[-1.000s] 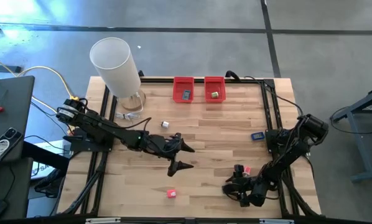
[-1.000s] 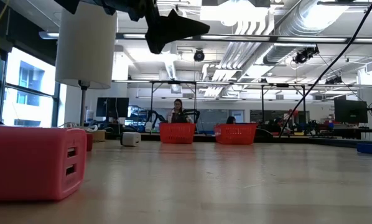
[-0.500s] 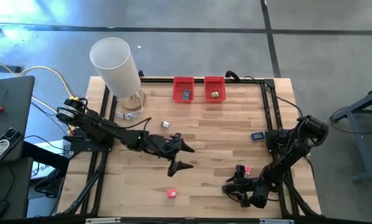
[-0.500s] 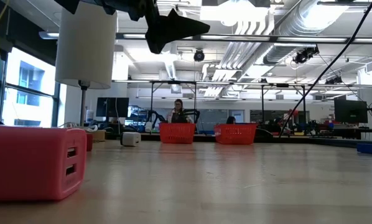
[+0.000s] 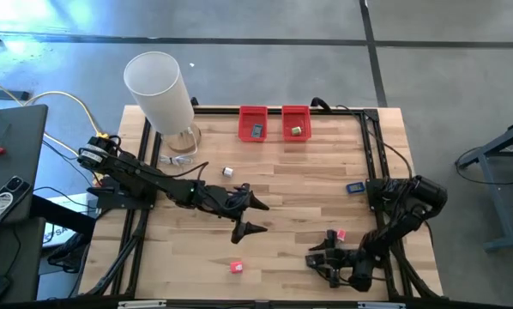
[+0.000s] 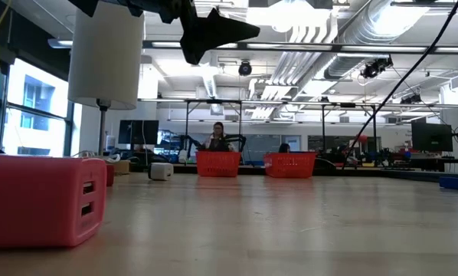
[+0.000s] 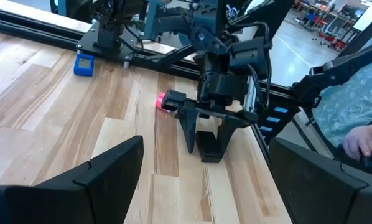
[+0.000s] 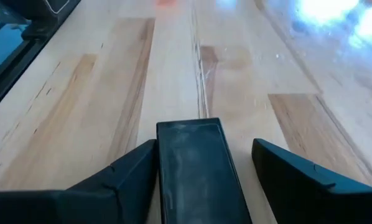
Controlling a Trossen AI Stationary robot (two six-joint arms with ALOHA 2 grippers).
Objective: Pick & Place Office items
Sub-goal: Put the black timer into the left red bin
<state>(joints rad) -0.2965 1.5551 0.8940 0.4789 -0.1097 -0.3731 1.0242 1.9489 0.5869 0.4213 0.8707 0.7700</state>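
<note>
The right gripper (image 5: 322, 258), at five o'clock on the table (image 5: 308, 184), straddles a black block (image 8: 195, 171) — jaws wide, apparently not yet gripping. Close squarely, lift straight; left gripper (image 5: 250, 215) waits open mid-table.

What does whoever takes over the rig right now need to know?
Left gripper: open, empty, hovering mid-table.
Right gripper: open, down at the table near the front right, fingers astride the black piece, not closed on it.
Done: a dark grey piece is in the left red bin, a green piece in the right red bin.
Left on the table: white piece, blue piece, pink-red piece, red piece, plus the black one.
Likely next: close the right gripper on the black piece and lift.
</note>
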